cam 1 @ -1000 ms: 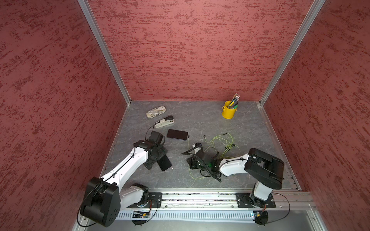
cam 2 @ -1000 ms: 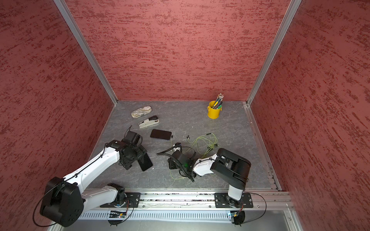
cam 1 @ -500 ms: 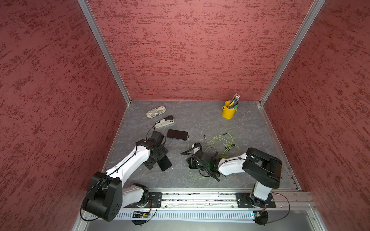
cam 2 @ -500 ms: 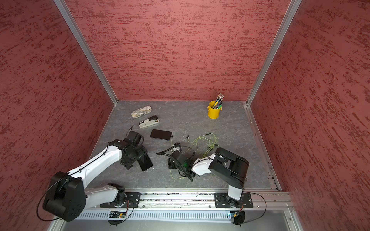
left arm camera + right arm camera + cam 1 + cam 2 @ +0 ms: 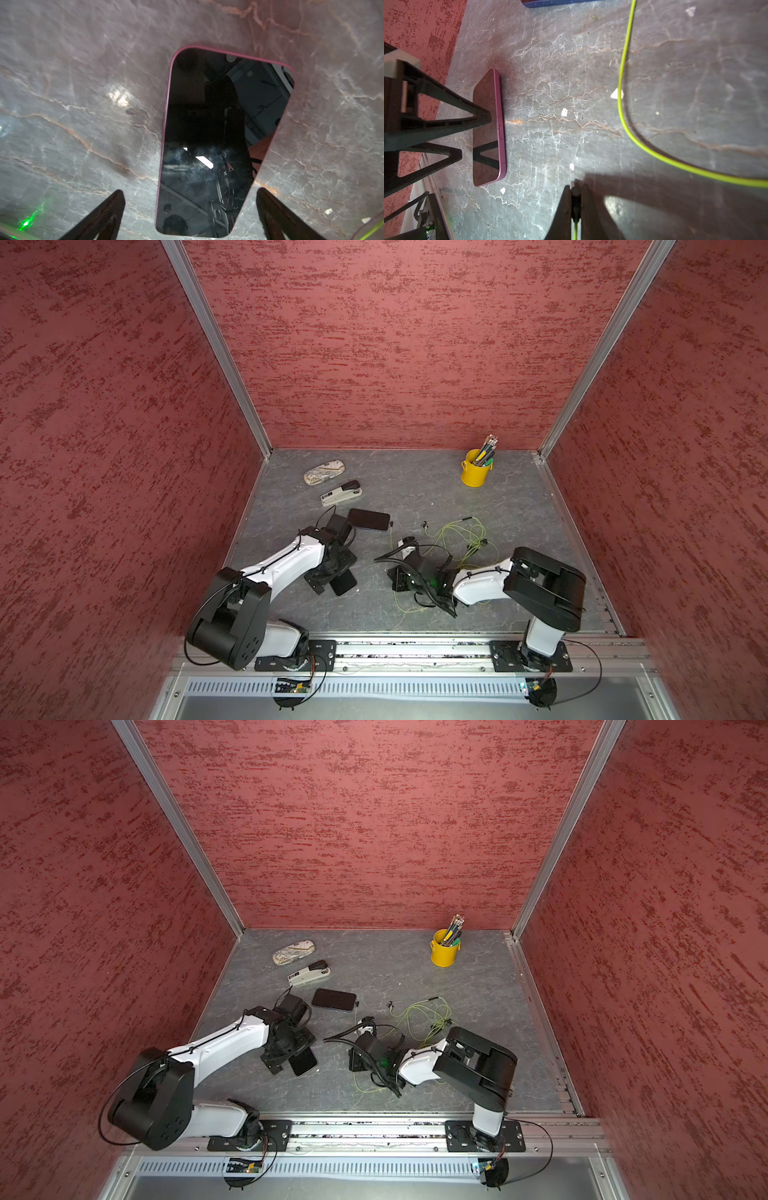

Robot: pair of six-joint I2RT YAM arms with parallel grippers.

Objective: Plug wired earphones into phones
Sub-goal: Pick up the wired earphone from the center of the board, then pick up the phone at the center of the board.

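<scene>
The left gripper [image 5: 190, 197] held its fingers [image 5: 112, 207] spread wide, with the phone [image 5: 218, 124] lying flat between them. The right gripper [image 5: 576, 188] pinched a black plug [image 5: 575, 199] at its fingertips; a green cable [image 5: 623, 104] curved past beside them.

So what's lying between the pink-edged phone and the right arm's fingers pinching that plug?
Only bare grey table and a few white flecks separate the phone from the fingers gripping the plug, seen in the right wrist view.
</scene>
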